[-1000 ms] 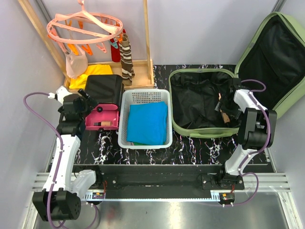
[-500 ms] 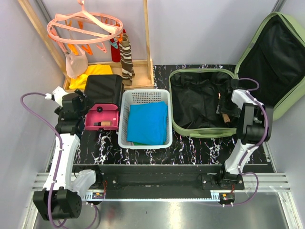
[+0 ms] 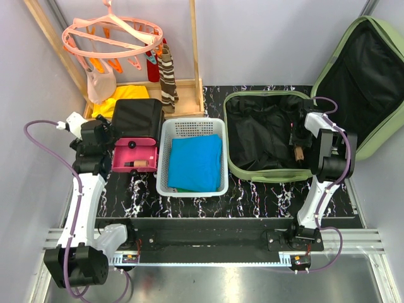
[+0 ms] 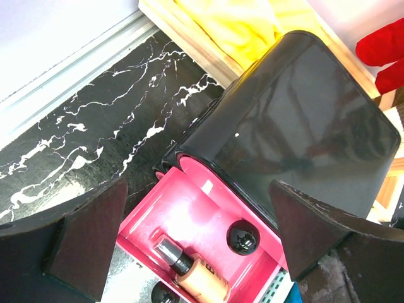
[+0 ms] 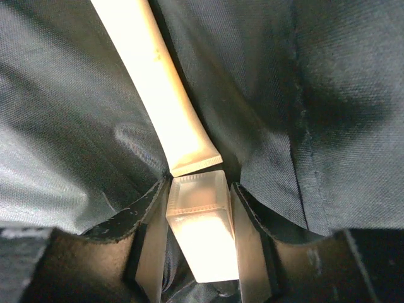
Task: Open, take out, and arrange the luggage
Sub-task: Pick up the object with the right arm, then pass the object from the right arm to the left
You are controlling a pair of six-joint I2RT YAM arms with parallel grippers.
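Lying open on the right, the luggage (image 3: 369, 76) is leaning its lid back. The left gripper (image 4: 197, 189) is hanging spread wide. The right gripper (image 5: 199, 189) is closing on a tan bottle inside it beside a pale tube (image 5: 158, 82) (that smooth bottle could be slipping out or popping off).

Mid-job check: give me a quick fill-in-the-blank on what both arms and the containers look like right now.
1. The luggage lies open, lined in ____ fabric.
2. Inside it, the right fingers close on the tan ____ beside the cream tube.
3. The left fingers stand wide ____ above the pink tray.
4. The white basket holds a ____ cloth.

Missing words: black; bottle; open; blue.
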